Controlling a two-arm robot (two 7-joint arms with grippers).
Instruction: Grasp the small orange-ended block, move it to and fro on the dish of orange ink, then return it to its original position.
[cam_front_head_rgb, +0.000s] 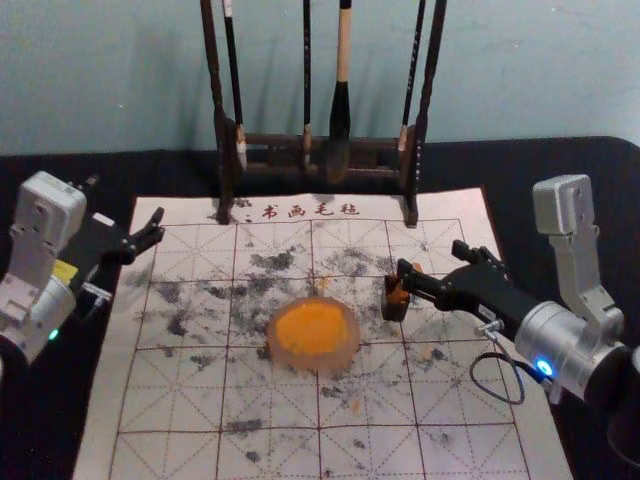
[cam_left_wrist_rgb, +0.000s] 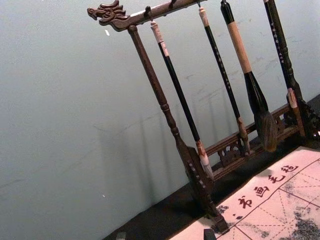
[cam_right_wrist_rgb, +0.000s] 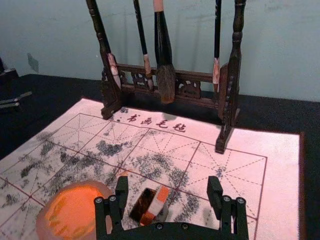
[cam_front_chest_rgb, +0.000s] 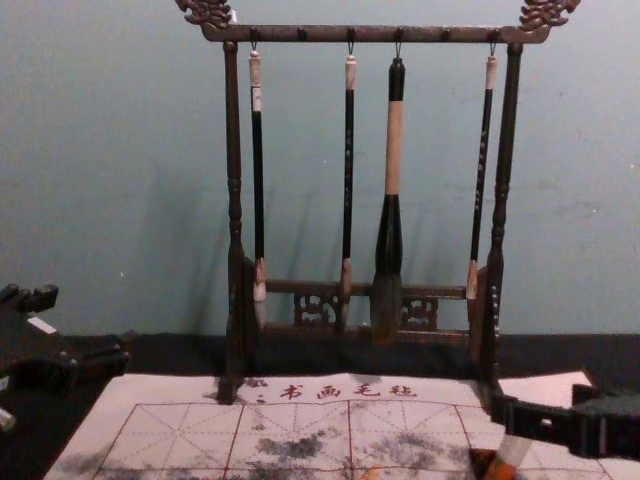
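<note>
Right gripper (cam_right_wrist_rgb: 168, 183), reaching in from 3 o'clock of the ink dish (cam_front_head_rgb: 314, 362), has its fingers spread and grips nothing. The orange-ended block (cam_right_wrist_rgb: 158, 204) sits against or just beside a dark block (cam_right_wrist_rgb: 142, 202), at roughly 2 o'clock of the dish, and lines up nearer the dish-side finger. Closing off-centre like that could shove or tip it, and with the dark block so close, the fingers might catch both. Left gripper (cam_front_head_rgb: 126, 198) is idle near 10 o'clock, also open.
</note>
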